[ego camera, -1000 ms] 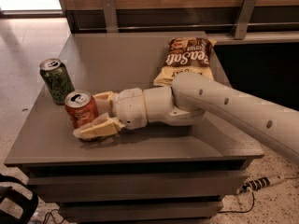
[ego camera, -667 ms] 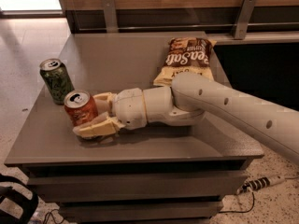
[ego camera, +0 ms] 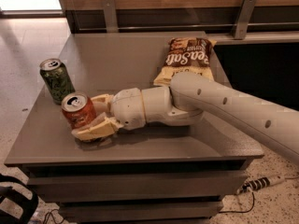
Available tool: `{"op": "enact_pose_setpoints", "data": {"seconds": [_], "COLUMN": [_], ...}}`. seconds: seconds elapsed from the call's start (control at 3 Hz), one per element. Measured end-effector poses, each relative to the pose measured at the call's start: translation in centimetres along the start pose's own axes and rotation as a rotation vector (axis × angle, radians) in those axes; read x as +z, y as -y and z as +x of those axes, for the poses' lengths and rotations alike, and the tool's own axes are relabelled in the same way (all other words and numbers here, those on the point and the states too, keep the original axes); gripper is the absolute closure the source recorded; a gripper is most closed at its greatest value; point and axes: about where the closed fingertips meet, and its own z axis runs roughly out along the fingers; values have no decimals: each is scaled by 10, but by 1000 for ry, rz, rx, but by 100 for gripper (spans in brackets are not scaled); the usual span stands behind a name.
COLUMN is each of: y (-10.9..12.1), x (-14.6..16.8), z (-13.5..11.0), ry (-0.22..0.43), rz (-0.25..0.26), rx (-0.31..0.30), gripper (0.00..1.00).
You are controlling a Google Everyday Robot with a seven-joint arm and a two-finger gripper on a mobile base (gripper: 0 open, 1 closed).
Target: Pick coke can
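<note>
My gripper [ego camera: 86, 117] lies low over the grey table [ego camera: 46, 143], near its front left corner. My fingers [ego camera: 96, 129] are clamped on the coke can [ego camera: 77, 111]: one presses its near side, the other sits behind it, and the can leans a little. Just beyond my fingertips stands a dark green can [ego camera: 57, 80]. Farther back, behind my wrist, lies a brown chip bag [ego camera: 186, 59].

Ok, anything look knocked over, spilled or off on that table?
Nothing stands out. The coke can and green can stand upright, unspilled; the chip bag lies flat behind the arm; the gripper is at the coke can.
</note>
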Motion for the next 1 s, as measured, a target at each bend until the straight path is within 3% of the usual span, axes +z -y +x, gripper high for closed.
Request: {"op": "enact_pose_setpoints", "data": {"seconds": [0.33,0.67,1.0], "y": [0,3,7], "x": [0,-3,-14], "z": [0,-15,-46], "ry": [0,-7,-6], "rz": [0,-6,-4], "rx": [0,-26,-81], "gripper": [100,100,100]}}
